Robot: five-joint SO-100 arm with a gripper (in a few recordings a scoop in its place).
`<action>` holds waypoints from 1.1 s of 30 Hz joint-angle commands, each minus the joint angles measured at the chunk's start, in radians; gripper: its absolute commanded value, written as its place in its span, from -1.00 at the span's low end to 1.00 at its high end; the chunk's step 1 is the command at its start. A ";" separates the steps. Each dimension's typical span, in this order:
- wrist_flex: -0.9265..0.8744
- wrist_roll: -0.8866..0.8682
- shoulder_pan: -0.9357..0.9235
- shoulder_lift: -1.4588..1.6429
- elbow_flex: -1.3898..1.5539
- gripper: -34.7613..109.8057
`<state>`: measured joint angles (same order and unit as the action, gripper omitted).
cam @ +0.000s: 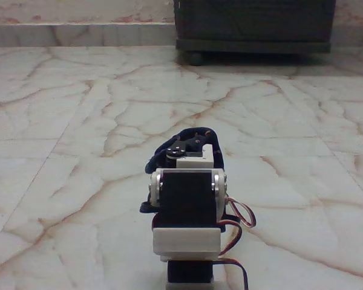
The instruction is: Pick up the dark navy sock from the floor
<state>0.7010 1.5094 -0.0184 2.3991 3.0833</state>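
Though fingers hidden, sock seemingly around them.

Below my white-and-black arm, the floor is glossy cream marble veined reddish-brown; the sock is dark navy, the cabinet at upper right dark grey.

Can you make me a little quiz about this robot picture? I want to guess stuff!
1. True or false: the dark navy sock is right beside the robot arm.
2. What stands at the far edge of the marble floor? A) a dark cabinet B) a red ball C) a chair
3. What colours are the wires on the right of the arm?

Key
1. True; its fabric shows around the arm's top and left side.
2. A.
3. Red, white and dark.
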 commanded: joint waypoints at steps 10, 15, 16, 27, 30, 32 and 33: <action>0.008 -0.014 -0.002 0.020 -0.002 -0.52; 0.008 -0.015 -0.002 0.020 -0.002 -0.52; 0.008 -0.015 -0.002 0.020 -0.002 -0.52; 0.009 -0.006 -0.002 0.020 -0.002 -0.52; 0.014 0.012 -0.002 0.020 -0.002 -0.52; 0.015 0.025 -0.002 0.020 -0.002 -0.52; 0.020 0.026 -0.002 0.020 -0.002 -0.52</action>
<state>0.7041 1.5110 -0.0184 2.3991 3.0833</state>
